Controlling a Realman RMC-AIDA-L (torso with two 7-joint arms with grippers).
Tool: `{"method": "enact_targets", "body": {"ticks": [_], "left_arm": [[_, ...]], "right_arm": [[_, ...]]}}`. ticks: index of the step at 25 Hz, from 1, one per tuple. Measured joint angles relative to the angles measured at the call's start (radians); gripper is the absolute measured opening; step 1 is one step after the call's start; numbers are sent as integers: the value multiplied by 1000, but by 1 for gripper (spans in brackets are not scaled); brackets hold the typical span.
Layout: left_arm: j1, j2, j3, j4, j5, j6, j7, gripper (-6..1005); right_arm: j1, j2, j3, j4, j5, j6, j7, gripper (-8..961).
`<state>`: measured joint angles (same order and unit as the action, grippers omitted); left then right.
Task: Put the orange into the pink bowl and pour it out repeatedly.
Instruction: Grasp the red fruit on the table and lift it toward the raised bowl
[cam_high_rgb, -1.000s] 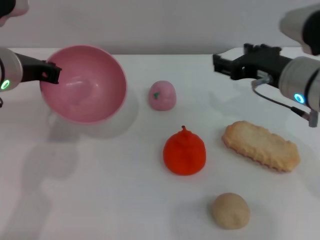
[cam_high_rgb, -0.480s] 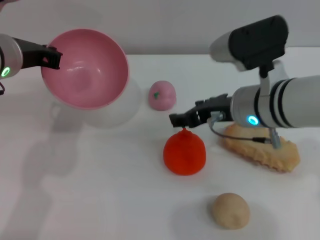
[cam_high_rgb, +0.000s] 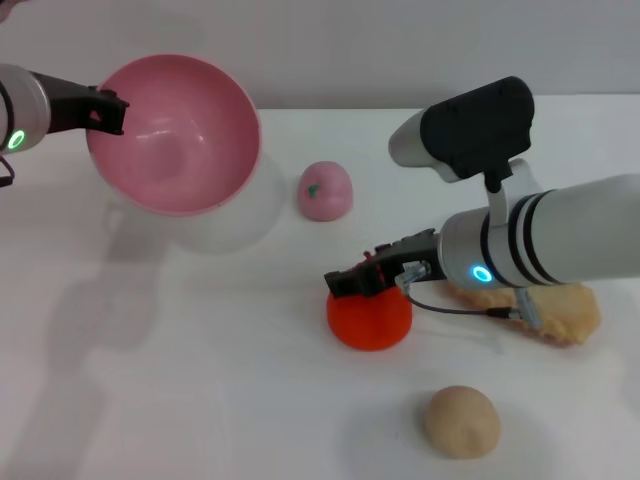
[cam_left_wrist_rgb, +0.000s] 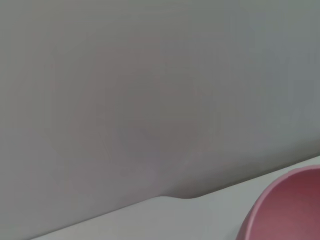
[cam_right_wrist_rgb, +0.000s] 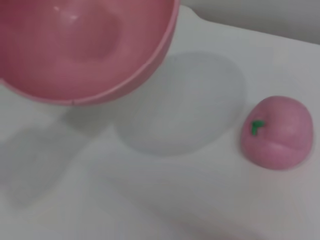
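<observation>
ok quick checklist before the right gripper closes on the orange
1. Right gripper at the orange: ok, its tips sit at the fruit's top.
2. Fingers straddling the orange: cannot tell, the head view shows them only from the side.
3. Orange resting on the table, nothing against it: ok.
4. Pink bowl held by the left gripper: ok, gripped at the rim, lifted and tilted toward the middle.
5. Bowl empty: ok.
6. Path to the bowl: ok, though the pale pink fruit lies close to it.
</observation>
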<state>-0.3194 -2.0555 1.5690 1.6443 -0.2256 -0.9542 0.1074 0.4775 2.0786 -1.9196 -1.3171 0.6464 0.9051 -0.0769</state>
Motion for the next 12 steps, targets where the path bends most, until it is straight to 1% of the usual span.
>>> {"method": "enact_targets", "body": {"ticks": [5, 9, 10, 12], "left_arm": [[-4, 0, 3, 0, 0, -2, 0, 46], [-5, 0, 3, 0, 0, -3, 0, 46], [-5, 0, 4, 0, 0, -5, 0, 46], [-6, 0, 4, 0, 0, -6, 0, 46]], "right_arm": [[18, 0, -12, 26, 5, -9, 0, 708], [49, 0, -16, 83, 16, -23, -1, 699], [65, 1, -29, 112, 18, -27, -1, 696], [77, 1, -42, 126, 19, -29, -2, 691]]}}
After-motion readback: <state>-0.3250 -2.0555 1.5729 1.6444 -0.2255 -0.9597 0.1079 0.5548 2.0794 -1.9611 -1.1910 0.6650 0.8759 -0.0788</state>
